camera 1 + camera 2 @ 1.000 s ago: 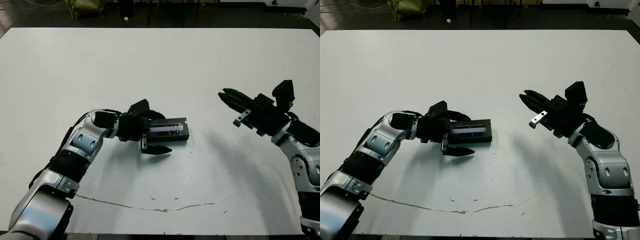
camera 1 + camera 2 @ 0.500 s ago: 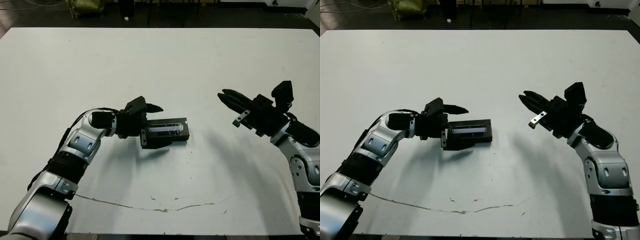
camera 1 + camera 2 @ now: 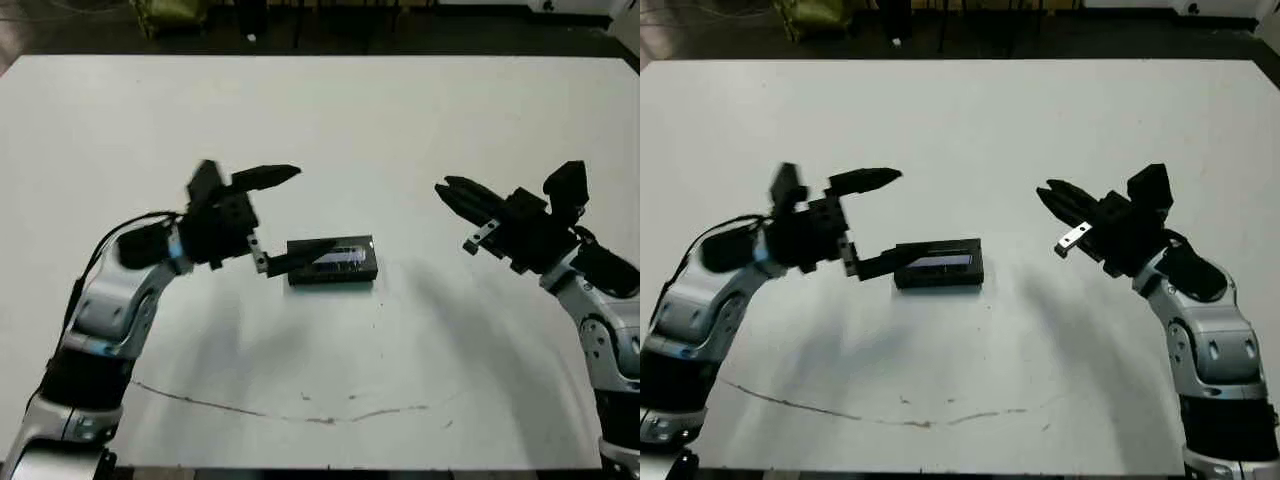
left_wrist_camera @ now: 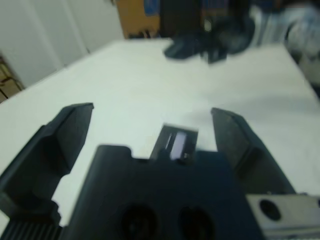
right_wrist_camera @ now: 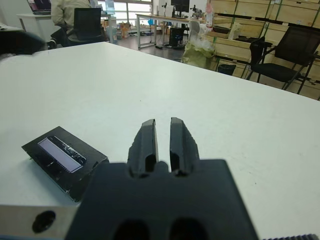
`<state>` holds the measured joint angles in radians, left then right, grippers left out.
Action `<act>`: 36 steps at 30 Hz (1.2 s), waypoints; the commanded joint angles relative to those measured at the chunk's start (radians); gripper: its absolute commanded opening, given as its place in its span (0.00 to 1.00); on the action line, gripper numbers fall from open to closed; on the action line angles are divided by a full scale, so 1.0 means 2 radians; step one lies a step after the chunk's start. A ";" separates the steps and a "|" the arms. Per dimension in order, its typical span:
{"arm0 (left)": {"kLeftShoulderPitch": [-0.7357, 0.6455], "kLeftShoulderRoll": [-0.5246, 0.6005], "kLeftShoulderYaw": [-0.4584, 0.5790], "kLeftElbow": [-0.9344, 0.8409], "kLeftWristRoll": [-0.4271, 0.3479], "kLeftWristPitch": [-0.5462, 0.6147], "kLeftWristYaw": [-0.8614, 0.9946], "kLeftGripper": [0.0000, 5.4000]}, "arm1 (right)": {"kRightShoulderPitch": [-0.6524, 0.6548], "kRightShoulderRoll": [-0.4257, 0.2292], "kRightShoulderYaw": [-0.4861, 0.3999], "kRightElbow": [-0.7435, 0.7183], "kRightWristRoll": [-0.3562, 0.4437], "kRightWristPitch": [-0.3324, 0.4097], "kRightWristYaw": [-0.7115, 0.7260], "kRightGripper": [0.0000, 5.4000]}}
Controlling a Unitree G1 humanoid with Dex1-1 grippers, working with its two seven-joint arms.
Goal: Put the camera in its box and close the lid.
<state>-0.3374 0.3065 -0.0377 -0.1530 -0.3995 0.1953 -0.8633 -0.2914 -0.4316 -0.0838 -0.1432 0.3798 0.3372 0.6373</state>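
The box (image 3: 332,264) lies flat at mid-table with the lid (image 3: 938,262) on top, its glossy window strip facing up. Through the window only a pale bluish strip shows; the camera does not show as a separate thing. My left gripper (image 3: 291,216) hangs open to the left of the box, fingers spread wide, the lower fingertip close by the box's left end. The left wrist view has the box (image 4: 176,142) beyond and between the fingers. My right gripper (image 3: 441,188) is shut on nothing, held above the table well to the right of the box (image 5: 65,160).
A thin dark crack line (image 3: 300,410) runs across the white table (image 3: 330,120) near its front edge. Beyond the far edge, the right wrist view shows office chairs (image 5: 285,55), desks and a seated person (image 5: 65,15).
My left gripper has risen from the box's left end and drawn back to the left with its fingers spread wide. The box stays put. The right arm has not moved.
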 commanded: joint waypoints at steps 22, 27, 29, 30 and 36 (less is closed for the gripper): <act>0.089 -0.212 -0.114 -0.010 0.162 0.054 0.378 0.11 | -0.004 0.004 0.002 0.034 -0.002 -0.018 0.004 0.00; 0.077 -0.220 -0.128 0.013 0.165 0.071 0.372 0.00 | -0.002 0.004 0.002 0.032 -0.003 -0.017 0.003 0.00; 0.076 -0.223 -0.132 0.014 0.163 0.086 0.372 0.00 | -0.002 0.005 0.002 0.035 -0.001 -0.020 0.005 0.00; 0.076 -0.224 -0.134 0.013 0.163 0.093 0.373 0.00 | -0.002 0.006 0.002 0.036 -0.001 -0.022 0.006 0.00; 0.080 -0.223 -0.142 0.014 0.164 0.124 0.374 0.00 | -0.001 0.007 0.001 0.035 0.000 -0.021 0.005 0.00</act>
<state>-0.1949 -0.1307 -0.3172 -0.1404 -0.0721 0.4114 -0.1173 -0.3059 -0.4181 -0.0808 -0.0788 0.3790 0.2930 0.6457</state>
